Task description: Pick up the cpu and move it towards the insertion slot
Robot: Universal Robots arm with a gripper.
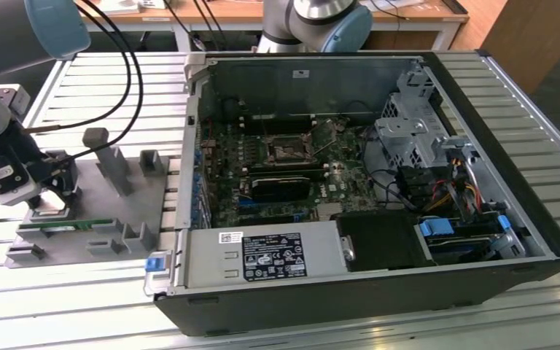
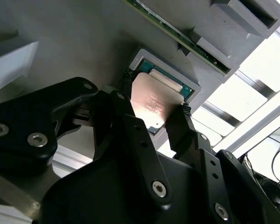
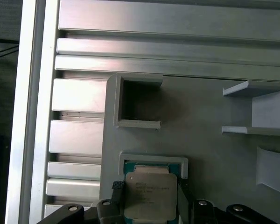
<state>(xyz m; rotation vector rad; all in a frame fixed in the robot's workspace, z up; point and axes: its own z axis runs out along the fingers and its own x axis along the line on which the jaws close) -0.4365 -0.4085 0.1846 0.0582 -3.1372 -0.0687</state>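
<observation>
Fingers (image 2: 179,121) closed on 2 opposite edges of cpu (image 3: 148,196); cpu in grey fixture nest (image 3: 154,161) on worktop (image 1: 114,65). Insertion slot (image 1: 285,151) well apart. Lift straight up, keep it level, avoid nest walls.

No print is clear enough to read. A black label (image 1: 273,257) and a small white sticker (image 1: 231,237) sit on the metal box (image 1: 202,264) at the near edge of the computer case (image 1: 358,310). Another white sticker (image 1: 302,73) sits on the case's far wall. Faint print crosses the cpu (image 3: 150,196).
</observation>
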